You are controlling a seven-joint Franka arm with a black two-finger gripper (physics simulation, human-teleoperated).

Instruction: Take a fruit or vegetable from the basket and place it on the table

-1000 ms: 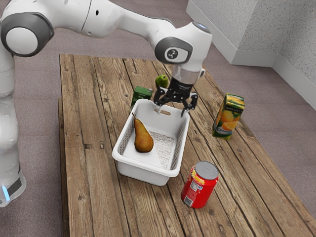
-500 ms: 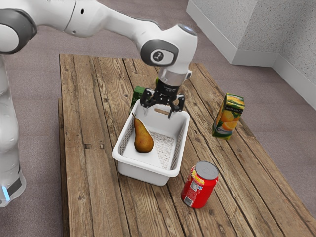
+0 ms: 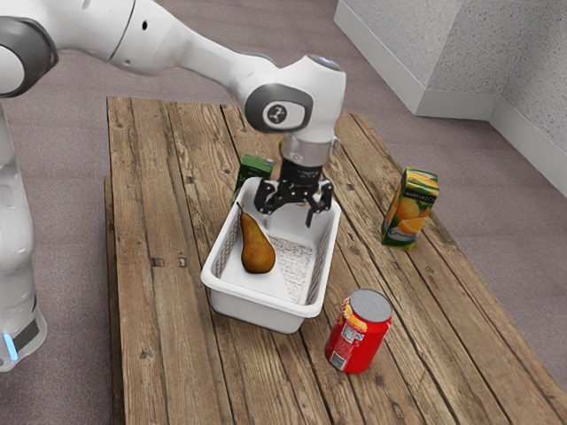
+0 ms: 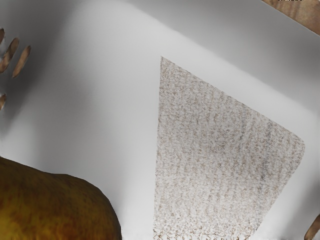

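Swung over toward the exterior view's left since 1.0 s ago, and dropped lower too, bringing the gripper (image 3: 289, 220) above the far end of the white basket (image 3: 257, 312). Holding 2 fingers spread wide, open, with nothing pinched between them. Now to the pear (image 3: 257, 251): lying in the basket toward the exterior view's left, just beside the gripper, stem pointing to the far end. Catching its rounded brown side in the wrist view as well, apart from the speckled patch (image 4: 220, 150) on the basket's floor. Moving outward, past the rim: spotting 1 green box (image 3: 257, 166) just behind the basket, 1 red can (image 3: 357, 341) upright near its close corner, and 1 juice carton (image 3: 409, 211) standing well apart toward the exterior view's right. Resting everything on a wooden table (image 3: 168, 341), all long weathered planks, dark seams and knots. Out beyond the edge, on to a dull mauve-grey floor (image 3: 66, 142), then up a pale baseboard (image 3: 452, 104) to speckled grey walls (image 3: 407, 44) meeting at a corner.
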